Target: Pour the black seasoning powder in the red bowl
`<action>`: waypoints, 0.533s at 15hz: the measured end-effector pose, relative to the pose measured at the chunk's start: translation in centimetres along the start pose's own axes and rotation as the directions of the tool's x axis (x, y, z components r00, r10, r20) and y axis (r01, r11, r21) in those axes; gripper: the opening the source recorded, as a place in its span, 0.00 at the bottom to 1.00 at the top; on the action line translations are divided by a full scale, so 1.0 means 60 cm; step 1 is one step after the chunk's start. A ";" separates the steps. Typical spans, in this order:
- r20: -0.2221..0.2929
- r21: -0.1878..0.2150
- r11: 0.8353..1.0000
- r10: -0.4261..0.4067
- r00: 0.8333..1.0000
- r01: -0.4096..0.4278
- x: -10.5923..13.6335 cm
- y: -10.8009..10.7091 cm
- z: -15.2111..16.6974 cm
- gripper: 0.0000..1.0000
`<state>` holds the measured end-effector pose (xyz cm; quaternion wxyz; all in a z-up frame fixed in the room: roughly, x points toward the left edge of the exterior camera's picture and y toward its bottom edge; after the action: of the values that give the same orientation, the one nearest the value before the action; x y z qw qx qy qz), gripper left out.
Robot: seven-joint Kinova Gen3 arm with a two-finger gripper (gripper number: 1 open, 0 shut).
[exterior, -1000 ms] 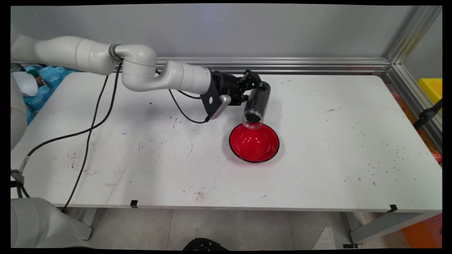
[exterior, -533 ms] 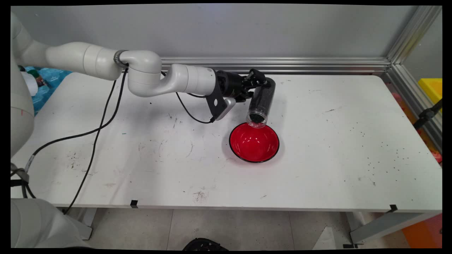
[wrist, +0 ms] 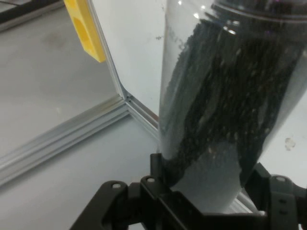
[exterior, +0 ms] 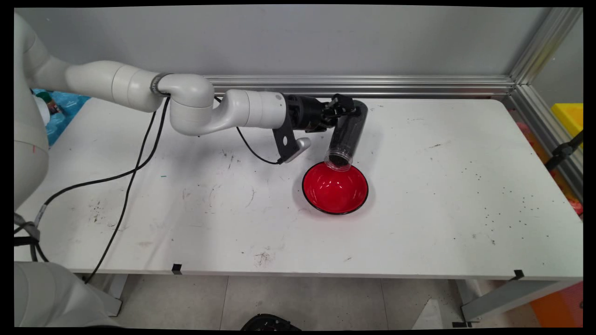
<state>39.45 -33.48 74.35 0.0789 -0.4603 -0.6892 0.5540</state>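
My gripper (exterior: 347, 108) is shut on a clear jar of small black grains (exterior: 347, 135). The jar is tipped steeply, its open mouth pointing down just over the far rim of a red bowl (exterior: 335, 188) on the white table (exterior: 442, 186). The bowl's red inside looks bare in the main view. In the hand view the jar (wrist: 225, 105) fills the middle, black grains lying along its wall, clamped between the fingers (wrist: 158, 167) of my gripper (wrist: 208, 184).
An aluminium rail (exterior: 419, 86) runs along the table's far edge and down the right side. A yellow bin (exterior: 570, 116) sits beyond the right rail. Black cables (exterior: 135, 163) hang from the arm across the table's left part. Black specks dot the table's right side.
The arm has shifted slightly right and nearer, and the jar has tilted further, its mouth now more downward over the bowl's far rim.
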 end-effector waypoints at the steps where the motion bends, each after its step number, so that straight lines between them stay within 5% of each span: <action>1: 0.004 0.006 1.000 0.017 1.000 -0.017 0.002 -0.001 -0.001 0.00; 8: 0.032 0.038 0.991 0.123 0.992 -0.125 0.011 -0.005 -0.013 0.00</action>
<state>39.39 -32.46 74.63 0.0432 -0.4922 -0.6492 0.5783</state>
